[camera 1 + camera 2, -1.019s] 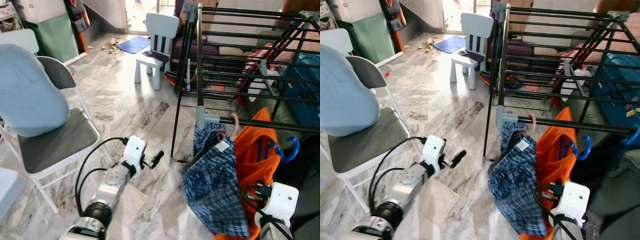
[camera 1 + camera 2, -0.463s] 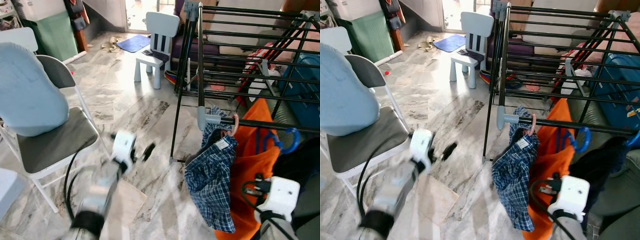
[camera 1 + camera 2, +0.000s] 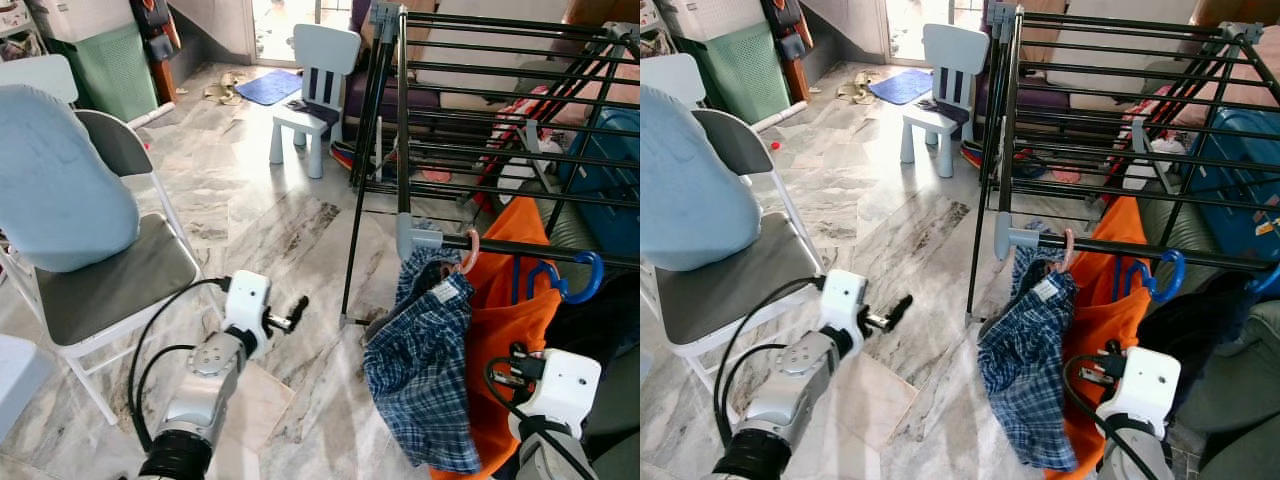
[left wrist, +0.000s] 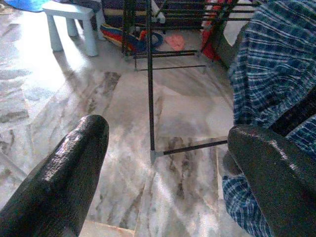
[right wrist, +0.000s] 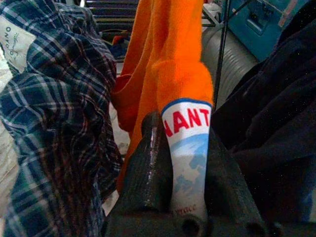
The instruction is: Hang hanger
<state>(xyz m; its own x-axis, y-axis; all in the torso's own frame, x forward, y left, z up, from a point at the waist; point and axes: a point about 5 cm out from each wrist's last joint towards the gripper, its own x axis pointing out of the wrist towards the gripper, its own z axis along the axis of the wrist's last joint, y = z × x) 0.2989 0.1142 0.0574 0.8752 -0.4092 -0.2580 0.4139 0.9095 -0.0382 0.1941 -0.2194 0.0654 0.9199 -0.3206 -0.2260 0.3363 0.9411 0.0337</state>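
While the right tool pinches the orange garment at the drying rack, its blue hanger is not yet hooked on; left tool gapes, empty, left of the rack.

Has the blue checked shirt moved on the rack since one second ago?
Yes. The checked shirt swung up toward the rack post, then dropped back near its earlier place.

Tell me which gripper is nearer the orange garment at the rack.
Right. The right gripper is shut on the orange garment, pinching its lower edge. The left gripper is open over the marble floor, apart from it, on the far side of the blue plaid shirt.
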